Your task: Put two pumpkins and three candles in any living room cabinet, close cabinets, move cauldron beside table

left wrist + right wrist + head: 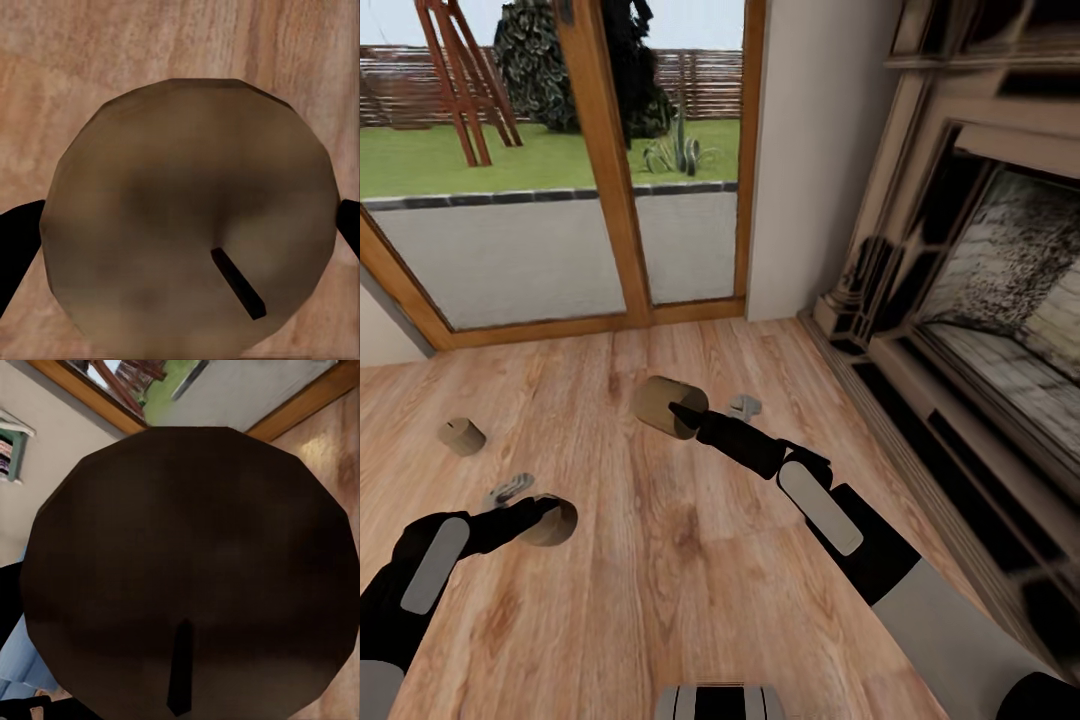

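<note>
My left gripper (545, 517) is shut on a beige-tan candle (552, 521) low over the wooden floor. In the left wrist view that candle (187, 217) shows its round top and dark wick between the black fingers (15, 240). My right gripper (685, 412) is shut on a second candle (665, 405), held tilted above the floor. Its shaded top and wick (187, 577) face the right wrist camera. A third candle (461, 436) stands upright on the floor, to the left of my left gripper. The pumpkins, cabinet and cauldron are out of view.
A fireplace surround (960, 300) with a raised hearth runs along the right. Wood-framed glass doors (600, 170) to a garden stand straight ahead. A pale wall section (810, 150) sits between them. Bare wood floor (660, 590) stretches between my arms.
</note>
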